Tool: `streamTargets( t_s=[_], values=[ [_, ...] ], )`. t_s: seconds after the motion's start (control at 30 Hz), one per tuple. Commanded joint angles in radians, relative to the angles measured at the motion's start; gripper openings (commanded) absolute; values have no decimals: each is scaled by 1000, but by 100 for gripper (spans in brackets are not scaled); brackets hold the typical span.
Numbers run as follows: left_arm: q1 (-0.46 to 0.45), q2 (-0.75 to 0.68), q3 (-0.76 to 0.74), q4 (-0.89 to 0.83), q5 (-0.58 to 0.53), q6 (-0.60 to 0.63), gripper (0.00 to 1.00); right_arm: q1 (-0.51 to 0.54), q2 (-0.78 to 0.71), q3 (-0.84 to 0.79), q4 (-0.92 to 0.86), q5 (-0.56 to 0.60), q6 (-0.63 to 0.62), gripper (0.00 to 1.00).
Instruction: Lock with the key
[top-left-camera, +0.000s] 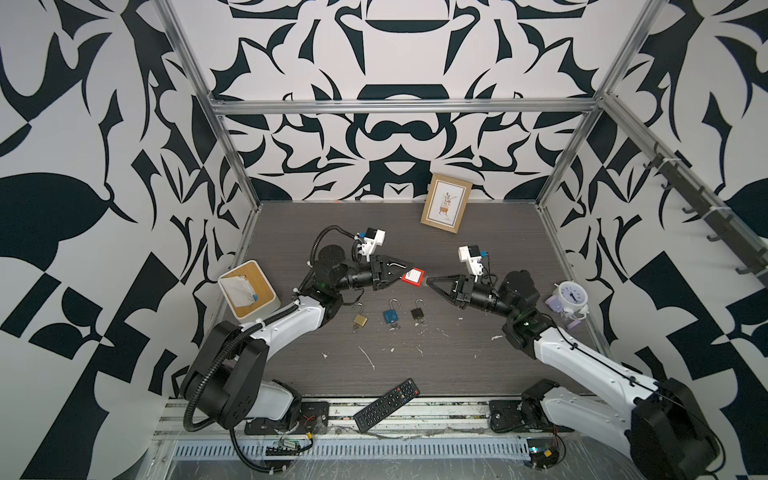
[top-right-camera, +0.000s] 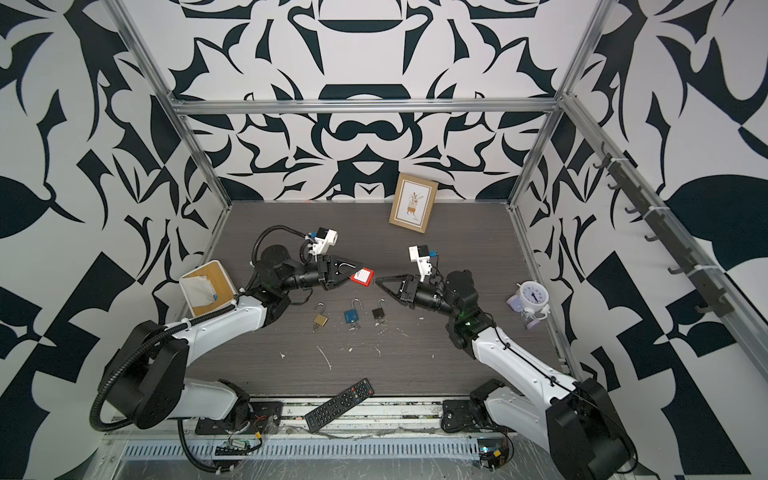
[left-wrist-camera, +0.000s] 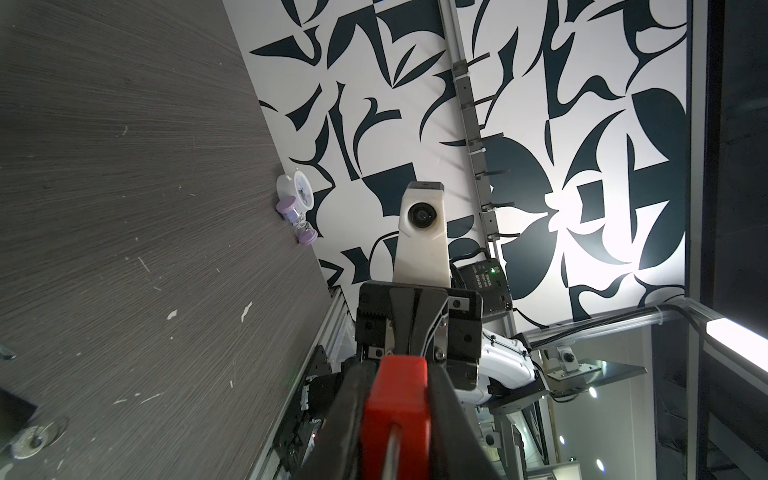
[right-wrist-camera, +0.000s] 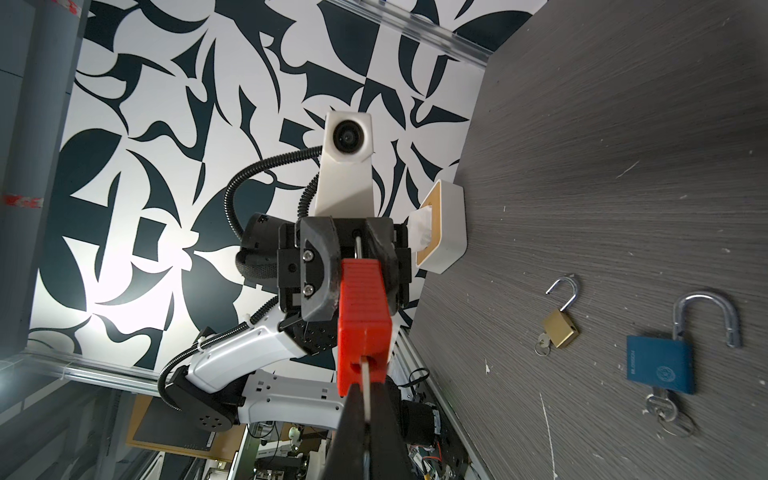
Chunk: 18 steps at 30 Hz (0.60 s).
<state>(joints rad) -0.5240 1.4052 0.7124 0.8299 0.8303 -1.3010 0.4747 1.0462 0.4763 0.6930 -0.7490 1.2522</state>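
Holding red padlock (top-left-camera: 415, 277) above table (top-left-camera: 457, 353) in left hand (top-left-camera: 405, 276), clamped on its body. Pinching key (right-wrist-camera: 365, 376) with right hand (top-left-camera: 430, 281), pressed together, blade in padlock's end.

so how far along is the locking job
Done: the red padlock is off the table in the left gripper, and the key sits in its keyhole. In hand: the right gripper is shut on that key; whether the red shackle is closed I cannot tell. Left: brass padlock, blue padlock and black padlock lie on the table, shackles open.
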Motion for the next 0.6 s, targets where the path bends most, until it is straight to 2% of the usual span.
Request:
streamTargets(
  t_s=[0.0,0.33,0.57],
  values=[
    [32,-35,-16,20,-88,15,0,-13,-20,-28,92,-9,13,0],
    [32,-34,-7,14,-103,25,0,-21,-63,-54,73,15,33,0],
    [41,-38,-5,-25,-100,58,0,-125,-127,-97,-16,-10,29,0]
  ],
)
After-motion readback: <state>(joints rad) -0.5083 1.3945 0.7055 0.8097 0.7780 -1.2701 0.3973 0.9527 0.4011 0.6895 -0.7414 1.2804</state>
